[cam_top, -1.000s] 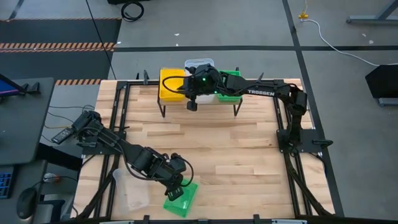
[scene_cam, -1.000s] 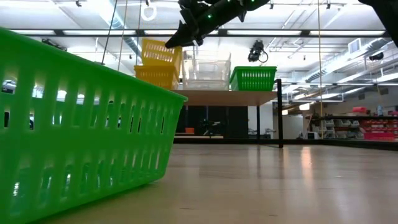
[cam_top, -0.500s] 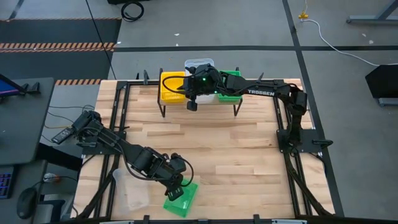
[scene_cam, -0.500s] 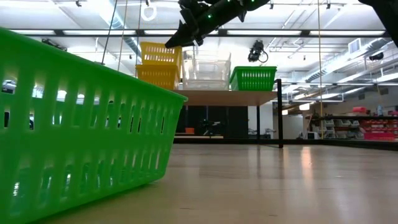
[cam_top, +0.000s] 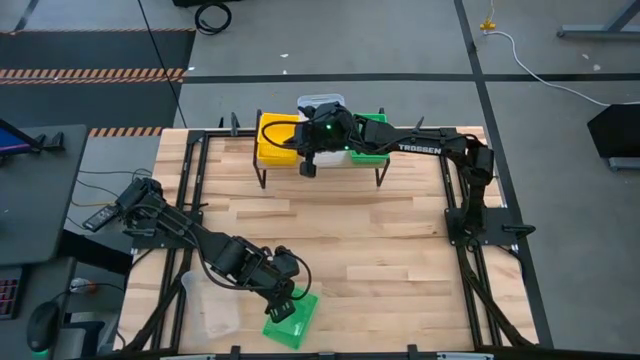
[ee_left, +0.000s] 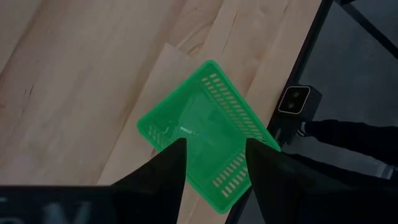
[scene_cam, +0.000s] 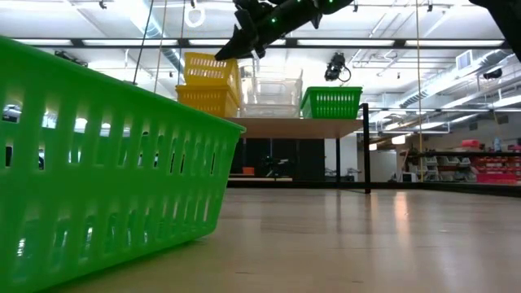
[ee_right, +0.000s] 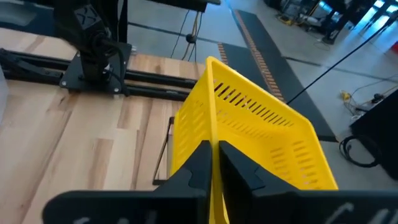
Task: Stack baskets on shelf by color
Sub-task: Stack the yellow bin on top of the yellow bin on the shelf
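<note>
The yellow basket (ee_right: 261,134) pinched by its rim in the right hand (ee_right: 214,158) settles onto the yellow stack (scene_cam: 207,98) at the shelf's (scene_cam: 293,126) far-left end; that nesting looks almost done. Clear baskets (scene_cam: 269,96) sit mid-shelf, a green one (scene_cam: 331,102) right. Near, the left hand (ee_left: 214,165) hovers wide over another green basket (ee_left: 208,130) on the tabletop (cam_top: 380,250).

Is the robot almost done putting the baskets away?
Not yet. The shelf already holds yellow, clear and green baskets. The right gripper grips a yellow basket there. The left gripper hovers above a green basket; another clear one waits nearby.
</note>
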Controlling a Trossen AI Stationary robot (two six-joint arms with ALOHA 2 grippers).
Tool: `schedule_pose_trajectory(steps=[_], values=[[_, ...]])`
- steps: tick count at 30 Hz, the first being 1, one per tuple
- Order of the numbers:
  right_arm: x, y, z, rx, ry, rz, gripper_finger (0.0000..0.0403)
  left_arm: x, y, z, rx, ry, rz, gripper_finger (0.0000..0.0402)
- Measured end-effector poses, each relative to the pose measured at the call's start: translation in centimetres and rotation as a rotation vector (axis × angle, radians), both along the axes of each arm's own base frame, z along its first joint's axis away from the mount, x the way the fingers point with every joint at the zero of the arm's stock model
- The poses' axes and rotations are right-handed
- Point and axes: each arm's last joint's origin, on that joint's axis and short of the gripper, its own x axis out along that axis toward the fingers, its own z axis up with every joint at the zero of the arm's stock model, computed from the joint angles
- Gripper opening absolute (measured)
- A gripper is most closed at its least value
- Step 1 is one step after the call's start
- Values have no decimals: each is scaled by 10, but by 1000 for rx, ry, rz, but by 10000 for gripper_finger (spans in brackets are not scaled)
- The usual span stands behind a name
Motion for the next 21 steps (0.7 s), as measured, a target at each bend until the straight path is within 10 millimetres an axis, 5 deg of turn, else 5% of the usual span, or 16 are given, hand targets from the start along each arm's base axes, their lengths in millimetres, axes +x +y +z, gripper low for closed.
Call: schedule_pose_trajectory(steps=[11,21], values=[[0,-1,1,-57,2,-16,16,0,0,0,1,1,0,172],[12,2,-22,-32,66,12,82,0,0,0,13,-7,-1,172]])
